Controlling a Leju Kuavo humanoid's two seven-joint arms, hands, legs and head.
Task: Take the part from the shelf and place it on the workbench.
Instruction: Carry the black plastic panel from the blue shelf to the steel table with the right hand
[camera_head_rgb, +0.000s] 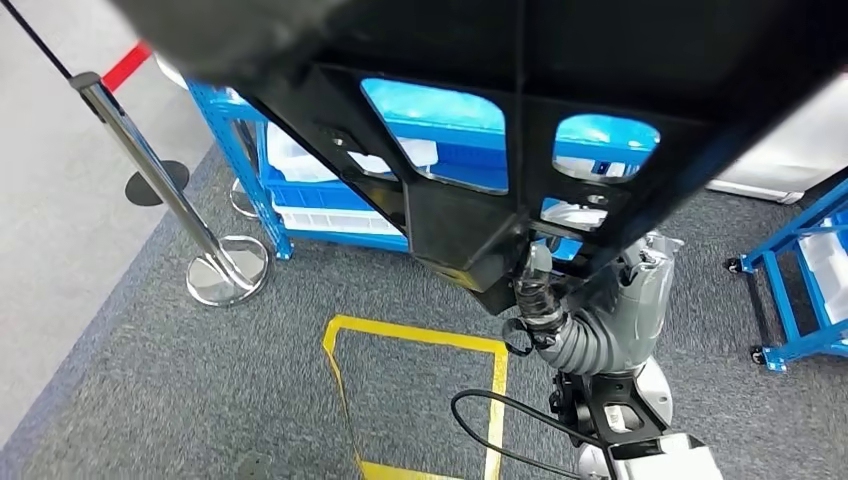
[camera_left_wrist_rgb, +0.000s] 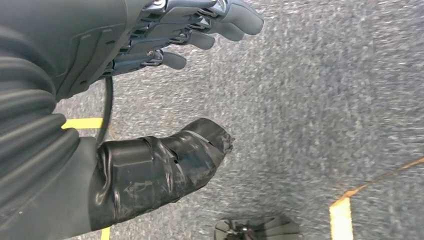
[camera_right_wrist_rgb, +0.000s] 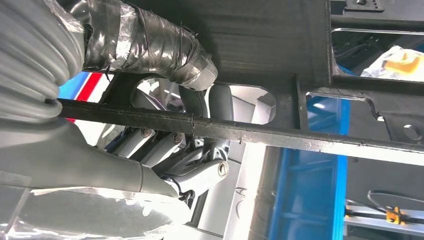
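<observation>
The part (camera_head_rgb: 470, 215) is a large black flat frame with cut-out windows, held up close in front of the head view and tilted. My right hand (camera_head_rgb: 535, 300) grips it from below at its lower corner. In the right wrist view the taped thumb (camera_right_wrist_rgb: 150, 50) lies over one side of a rib of the part (camera_right_wrist_rgb: 280, 55) and the fingers (camera_right_wrist_rgb: 200, 165) close on the other side. My left hand (camera_left_wrist_rgb: 165, 45) hangs over the grey carpet with its fingers straight and apart, holding nothing.
A blue shelf (camera_head_rgb: 250, 170) holding white bins stands ahead, seen partly through the part's windows. A chrome stanchion (camera_head_rgb: 150, 170) with a round base (camera_head_rgb: 228, 270) stands at the left. Yellow tape (camera_head_rgb: 420, 335) marks a box on the carpet. A blue wheeled rack (camera_head_rgb: 790, 290) is at the right.
</observation>
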